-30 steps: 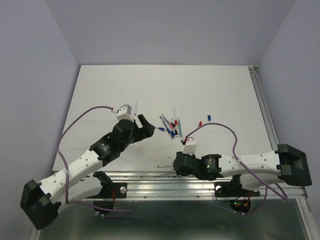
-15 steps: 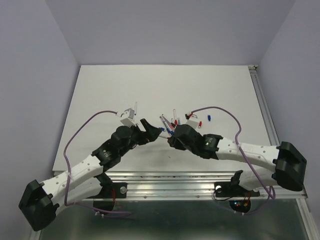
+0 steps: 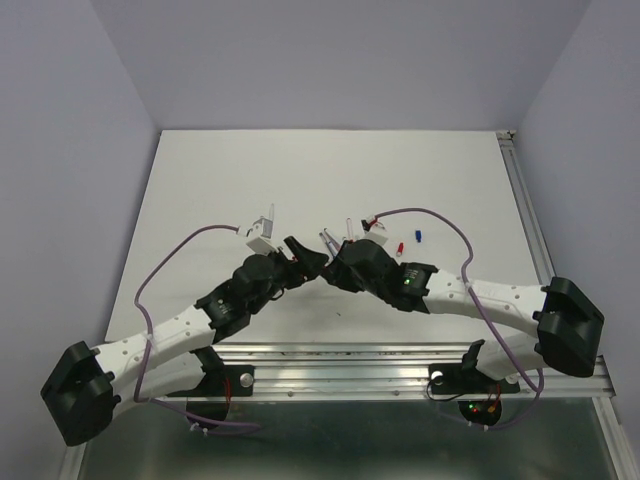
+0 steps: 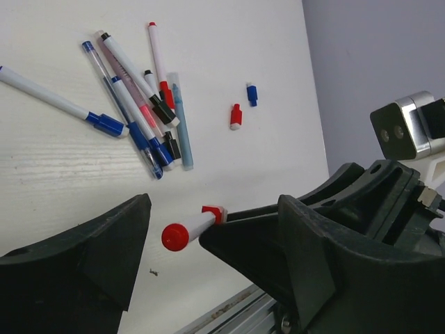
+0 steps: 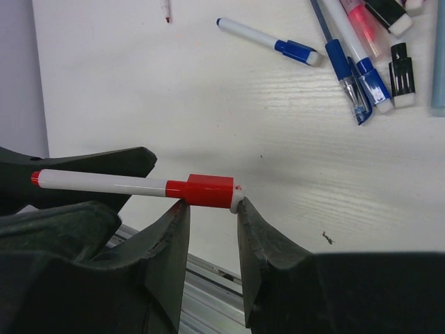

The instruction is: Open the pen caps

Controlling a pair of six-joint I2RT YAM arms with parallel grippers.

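From the top external camera, the 2 arms have drawn together. 1 s ago the right end effector (image 3: 338, 270) sat low by the near edge of the surface (image 3: 300, 180), well apart from the left one. Now it meets the left end effector (image 3: 305, 260) tip to tip, just in front of the pile of pens (image 3: 332, 238). A loose red cap (image 3: 400, 243) and a loose blue cap (image 3: 418, 237) lie right of the pile. The carried pen is too small to make out here.

In the left wrist view, the left end effector (image 4: 214, 205) is spread wide and grips nothing. The red pen (image 4: 191, 226) pokes tail first into the gap, held in the air above the surface by dark fingers reaching in from the right. Neither left finger seems to touch it. The pens (image 4: 149, 118) and both loose caps lie beyond on the surface.

In the right wrist view, the right end effector (image 5: 211, 209) is nearly closed and pinches the red pen (image 5: 104, 182) at its capped end. The red cap (image 5: 208, 190) sits right at the fingertips, still on. Exactly where the pads bear on it is hard to tell. The white barrel runs left toward a dark finger of the left arm.

The pen looks presented for a 2-handed pull. The left fingers likely need to close on the barrel next, then draw away along its axis. A thin barrel may slip.
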